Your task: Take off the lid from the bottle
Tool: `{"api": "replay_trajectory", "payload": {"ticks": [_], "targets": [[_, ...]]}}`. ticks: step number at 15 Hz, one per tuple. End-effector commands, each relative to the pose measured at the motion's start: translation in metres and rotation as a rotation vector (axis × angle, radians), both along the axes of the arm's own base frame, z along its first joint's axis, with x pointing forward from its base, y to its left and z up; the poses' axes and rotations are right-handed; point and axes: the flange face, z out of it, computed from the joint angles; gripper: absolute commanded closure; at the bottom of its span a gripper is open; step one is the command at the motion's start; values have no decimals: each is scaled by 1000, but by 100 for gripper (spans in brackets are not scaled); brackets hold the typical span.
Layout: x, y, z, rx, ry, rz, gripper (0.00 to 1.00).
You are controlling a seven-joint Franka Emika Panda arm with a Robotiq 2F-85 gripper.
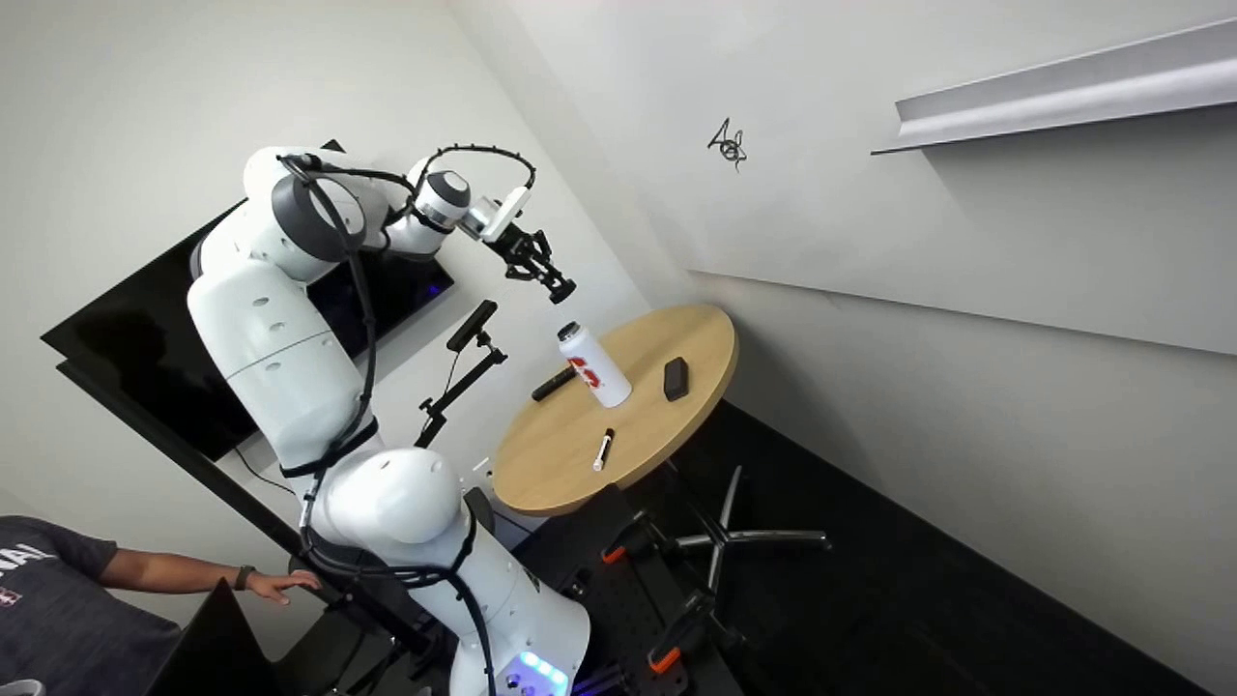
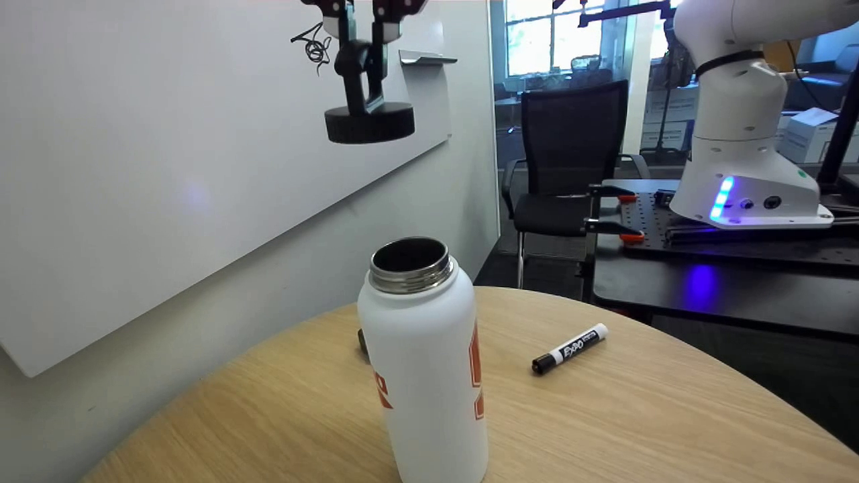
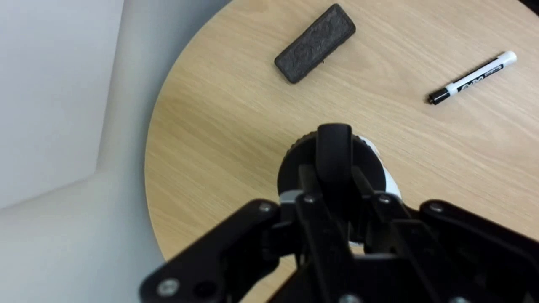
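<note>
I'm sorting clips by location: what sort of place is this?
Probably an office meeting room: it has a whiteboard with a scribble, a large dark screen and a black chair.

a marker [image 3: 472, 79] and a dark block [image 3: 315, 43] lie apart on the round wooden table [image 3: 189, 168] near a whiteboard [image 2: 168, 168].

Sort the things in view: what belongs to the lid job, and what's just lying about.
For the job:
white bottle, mouth open
black lid, off the bottle
hand, gripping the lid

Lying about:
marker
dark block, perhaps an eraser
</note>
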Motion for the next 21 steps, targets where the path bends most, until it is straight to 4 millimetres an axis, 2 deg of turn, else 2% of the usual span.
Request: {"api": "replay_trajectory", "payload": {"ticks": [1, 5, 11, 16, 21], "targets": [[15, -44, -11, -4, -37, -163, 95], [21, -79, -47, -14, -19, -325, 95], [15, -121, -123, 20, 8, -524, 95], [-6, -149, -185, 63, 56, -644, 95], [-41, -161, -232, 142, 104, -704, 95]]}}
